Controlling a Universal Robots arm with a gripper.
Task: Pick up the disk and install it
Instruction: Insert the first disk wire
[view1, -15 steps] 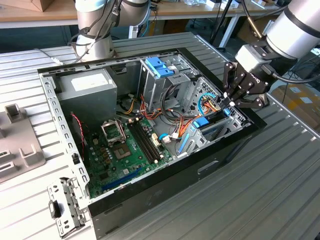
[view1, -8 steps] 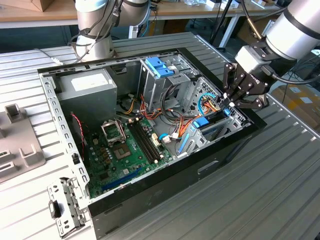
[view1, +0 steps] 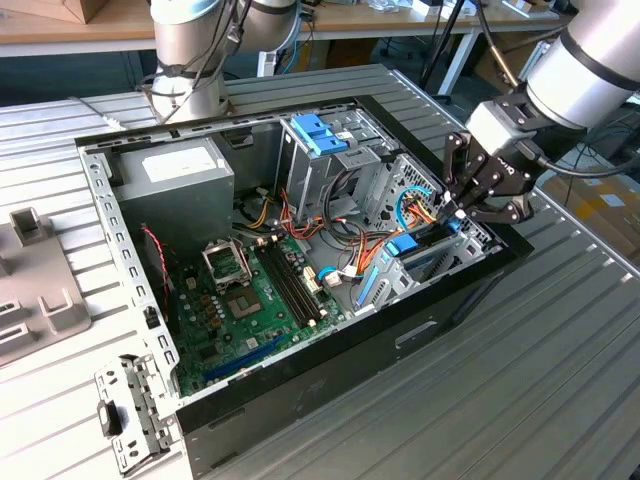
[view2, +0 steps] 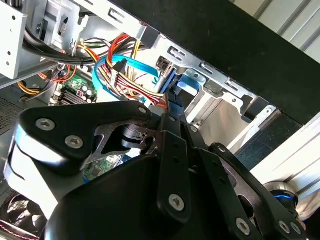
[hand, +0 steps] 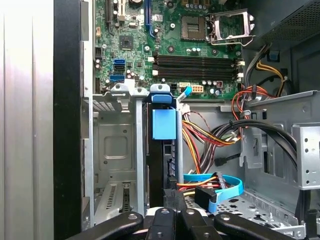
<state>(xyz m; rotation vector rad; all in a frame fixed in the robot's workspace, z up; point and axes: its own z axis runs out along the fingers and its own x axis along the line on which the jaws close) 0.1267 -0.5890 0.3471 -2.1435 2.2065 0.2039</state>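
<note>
The disk (view1: 424, 257) stands on edge in the drive cage at the exterior view's right end of the open computer case, a dark slab between blue rails. In the first wrist view its blue tab (hand: 164, 124) faces the motherboard and its dark body (hand: 155, 165) runs back toward the fingers. My gripper (view1: 456, 214) hangs over the cage's outer end, shut at the disk's near end (view2: 186, 86). In the second wrist view one black finger (view2: 171, 107) lies against that blue end. The gripper's linkage (view2: 150, 200) hides the rest of the disk there.
Orange, yellow and red cables and a blue ribbon cable (hand: 226, 187) crowd the space beside the cage. The motherboard (view1: 245, 300), a grey power supply (view1: 175, 175) and a blue-latched upper bay (view1: 318, 135) sit inside the case. A loose metal bracket (view1: 130, 410) lies on the slatted table.
</note>
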